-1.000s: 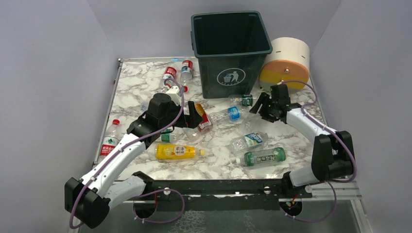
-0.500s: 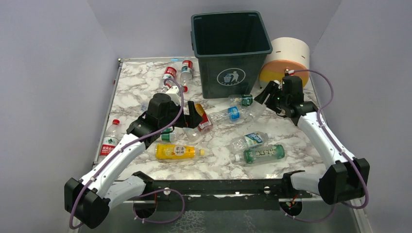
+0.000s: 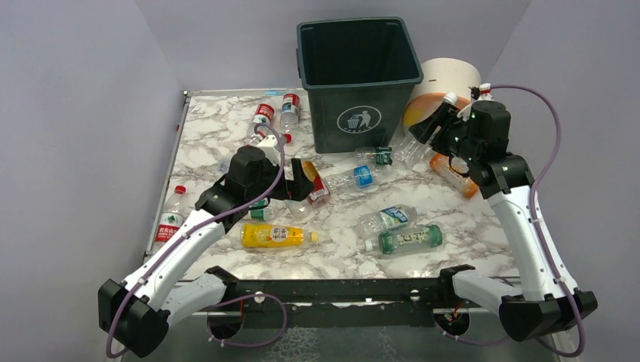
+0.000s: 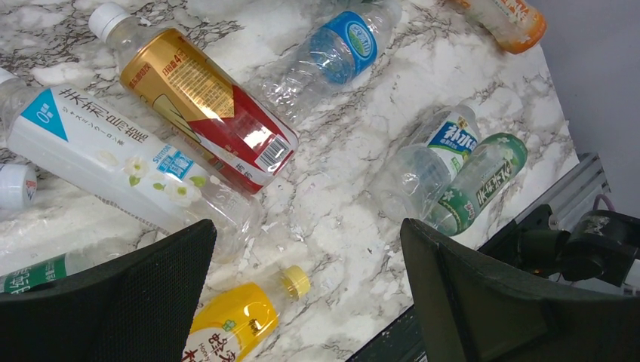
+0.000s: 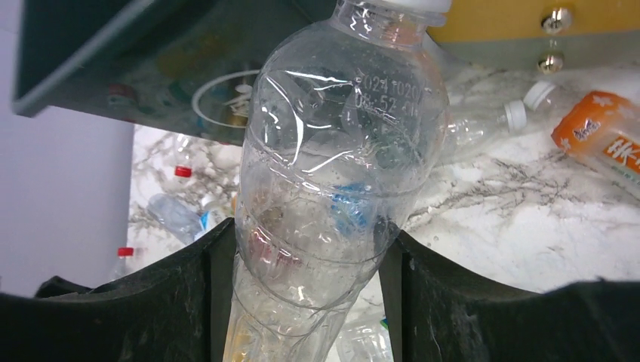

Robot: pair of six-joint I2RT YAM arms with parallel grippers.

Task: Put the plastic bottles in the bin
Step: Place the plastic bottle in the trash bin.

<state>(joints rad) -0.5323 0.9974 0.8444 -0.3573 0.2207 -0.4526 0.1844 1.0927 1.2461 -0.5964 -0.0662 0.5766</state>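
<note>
The dark green bin (image 3: 362, 113) stands at the back centre. My right gripper (image 3: 438, 124) is shut on a clear unlabelled bottle (image 3: 413, 145) and holds it in the air just right of the bin; the bottle (image 5: 340, 166) fills the gap between the fingers, cap away from me. My left gripper (image 3: 302, 181) is open and empty, well above a red-and-gold bottle (image 4: 204, 105), a white-labelled bottle (image 4: 106, 158) and the yellow-orange bottle (image 4: 234, 324). A blue-labelled clear bottle (image 3: 358, 177), a green bottle (image 3: 407, 241) and an orange bottle (image 3: 453, 173) lie on the table.
A cream-and-orange cylinder (image 3: 453, 79) stands right behind my right gripper. More bottles lie near the far left corner (image 3: 264, 115), by the left edge (image 3: 171, 219) and in front of the bin (image 3: 375, 155). A black rail runs along the near edge (image 3: 340, 290).
My right arm has risen and swung back and to the right with the clear bottle, from the table to beside the bin. The orange bottle now shows. The left arm has not moved.
</note>
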